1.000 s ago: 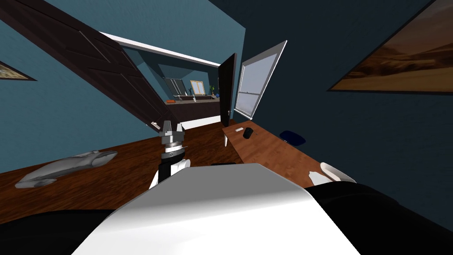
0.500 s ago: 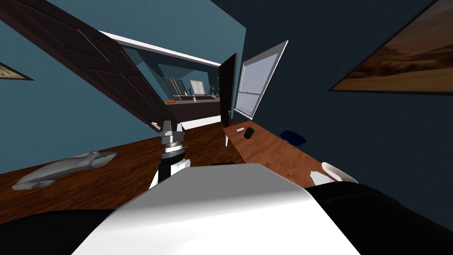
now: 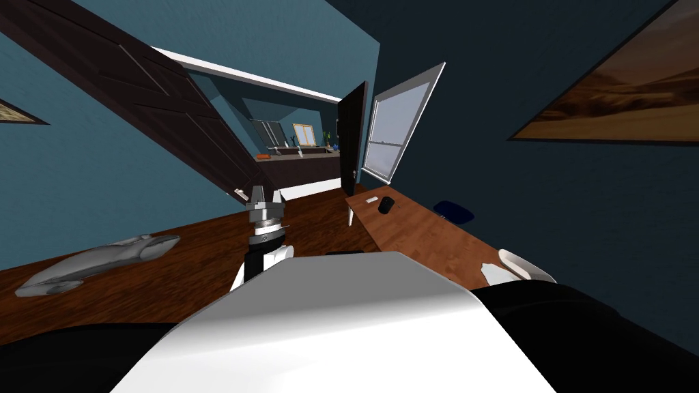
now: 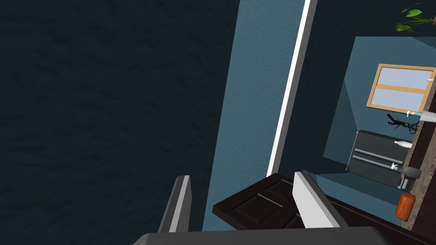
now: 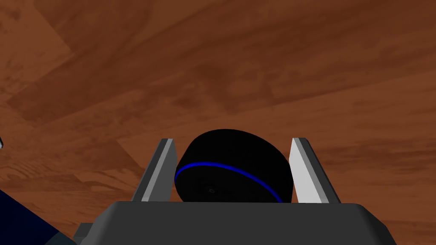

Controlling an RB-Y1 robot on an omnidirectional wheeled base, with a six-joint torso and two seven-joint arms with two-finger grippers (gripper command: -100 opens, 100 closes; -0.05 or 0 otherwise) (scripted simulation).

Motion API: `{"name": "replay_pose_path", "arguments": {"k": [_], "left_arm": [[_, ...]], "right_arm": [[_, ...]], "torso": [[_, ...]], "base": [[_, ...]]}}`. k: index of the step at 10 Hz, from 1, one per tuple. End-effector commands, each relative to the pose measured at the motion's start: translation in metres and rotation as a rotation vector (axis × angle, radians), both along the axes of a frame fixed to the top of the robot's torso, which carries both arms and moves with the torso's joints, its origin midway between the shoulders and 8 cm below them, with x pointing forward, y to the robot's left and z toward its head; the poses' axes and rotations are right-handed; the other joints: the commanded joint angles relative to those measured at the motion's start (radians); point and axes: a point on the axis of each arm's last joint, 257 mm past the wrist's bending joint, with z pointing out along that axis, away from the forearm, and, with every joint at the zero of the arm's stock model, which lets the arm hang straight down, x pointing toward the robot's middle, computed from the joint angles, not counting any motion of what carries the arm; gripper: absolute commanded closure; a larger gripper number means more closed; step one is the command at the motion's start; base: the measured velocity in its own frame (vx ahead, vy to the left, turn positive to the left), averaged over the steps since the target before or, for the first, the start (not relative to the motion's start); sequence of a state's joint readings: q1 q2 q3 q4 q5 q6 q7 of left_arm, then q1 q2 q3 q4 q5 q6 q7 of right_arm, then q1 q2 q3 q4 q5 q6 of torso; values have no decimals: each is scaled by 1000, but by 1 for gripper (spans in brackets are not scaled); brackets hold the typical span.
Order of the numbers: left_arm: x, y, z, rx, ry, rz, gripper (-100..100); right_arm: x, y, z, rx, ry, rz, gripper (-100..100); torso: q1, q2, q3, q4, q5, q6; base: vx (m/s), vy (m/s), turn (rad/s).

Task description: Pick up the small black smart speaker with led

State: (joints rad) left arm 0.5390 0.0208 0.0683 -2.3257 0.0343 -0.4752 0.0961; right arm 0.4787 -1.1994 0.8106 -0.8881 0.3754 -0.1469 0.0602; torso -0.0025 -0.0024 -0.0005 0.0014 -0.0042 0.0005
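The small black speaker point(image 5: 232, 170), a round puck with a thin blue light ring, rests on a brown wooden surface. My right gripper point(image 5: 233, 140) is open around it, one finger point(image 5: 159, 170) close on each side and only thin gaps showing. In the head view a small black thing point(image 3: 386, 204) lies on the far end of the wooden desk point(image 3: 416, 235). My left gripper point(image 3: 265, 196) is held up ahead of my chest over the floor, open and empty point(image 4: 240, 175).
A small white item point(image 3: 370, 199) lies next to the black thing, and white things point(image 3: 512, 266) sit at the desk's near end. A dark blue object point(image 3: 452, 211) stands between desk and wall. A long grey object point(image 3: 95, 259) lies on the floor at left. An open dark door point(image 3: 351, 140) stands beyond.
The head view has crept slightly: the grey floor object drifts left and the desk items drift right, so I have moved a little. My left arm holds its pose.
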Motion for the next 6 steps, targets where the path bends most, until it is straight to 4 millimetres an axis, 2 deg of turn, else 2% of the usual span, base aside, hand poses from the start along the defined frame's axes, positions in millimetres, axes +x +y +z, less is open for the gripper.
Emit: {"name": "replay_pose_path", "arguments": {"k": [1, 2, 3, 5, 6], "left_arm": [[0, 0, 0, 0, 0, 0, 0], [0, 0, 0, 0, 0, 0, 0], [0, 0, 0, 0, 0, 0, 0], [0, 0, 0, 0, 0, 0, 0], [0, 0, 0, 0, 0, 0, 0]], "right_arm": [[3, -5, 1, 9, -12, 5, 100], [-4, -12, 5, 0, -2, -1, 100], [5, -10, 3, 14, -23, 8, 100], [-6, -22, 10, 3, -8, -3, 100], [0, -20, 9, 17, -28, 4, 100]], "torso": [[0, 0, 0, 0, 0, 0], [1, 0, 0, 0, 0, 0], [1, 0, 0, 0, 0, 0], [1, 0, 0, 0, 0, 0], [-1, 0, 0, 0, 0, 0]], "base": [[15, 65, -21], [12, 60, -10], [7, 66, -20], [8, 42, -4], [8, 46, -22]]}}
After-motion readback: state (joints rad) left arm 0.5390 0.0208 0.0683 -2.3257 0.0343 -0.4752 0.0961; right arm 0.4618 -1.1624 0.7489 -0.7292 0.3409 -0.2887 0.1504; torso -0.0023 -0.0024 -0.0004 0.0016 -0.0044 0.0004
